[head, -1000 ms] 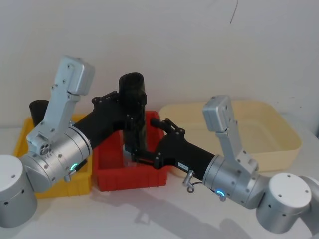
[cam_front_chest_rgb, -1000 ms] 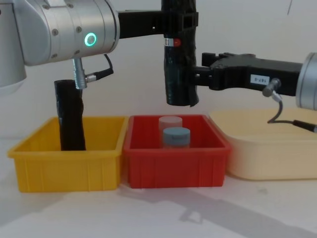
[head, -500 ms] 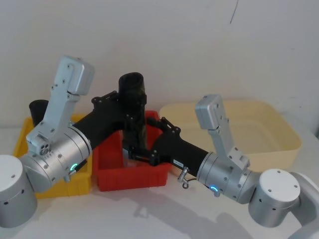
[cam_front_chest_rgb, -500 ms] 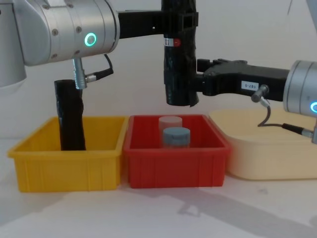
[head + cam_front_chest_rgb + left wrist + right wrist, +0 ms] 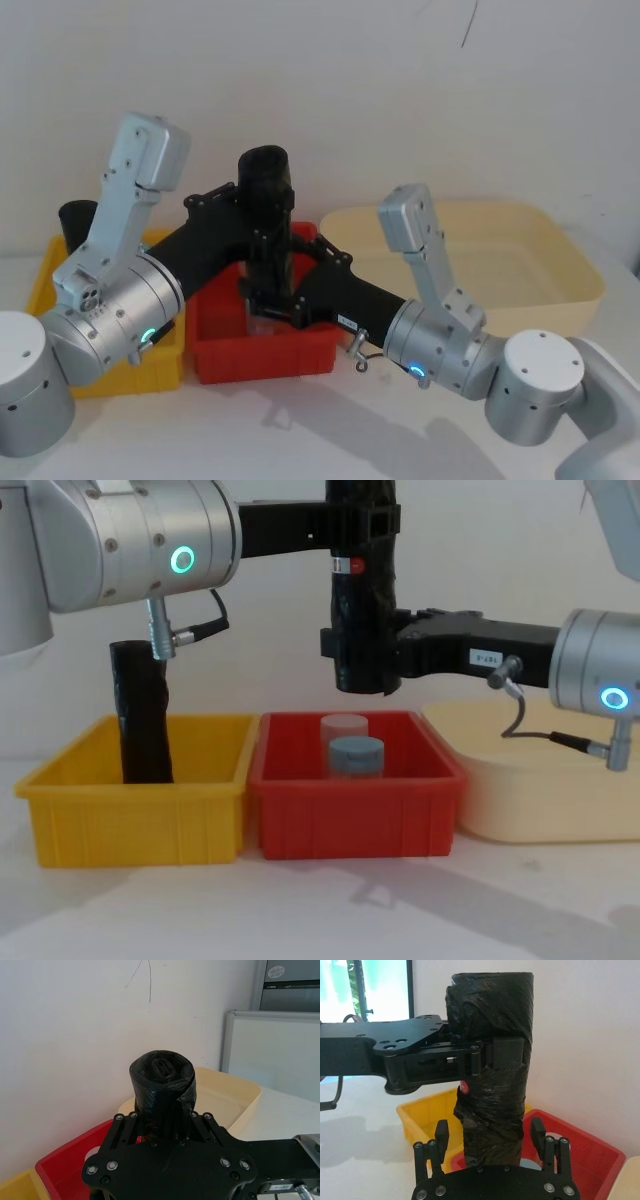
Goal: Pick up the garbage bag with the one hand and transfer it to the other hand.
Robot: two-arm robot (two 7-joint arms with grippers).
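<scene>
Chest view shows the bag [image 5: 360, 595] upright in the air above the red bin [image 5: 355, 815], with the left gripper [image 5: 364, 525] holding its upper part, jaws clenched. Lower down, the right gripper [image 5: 362, 648] straddles the bag, jaws released, gaps showing either side in the right wrist view

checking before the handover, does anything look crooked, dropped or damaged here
Nothing stands out. The garbage bag hangs upright in the left gripper above the red bin, and the right gripper is open around its lower part.
</scene>
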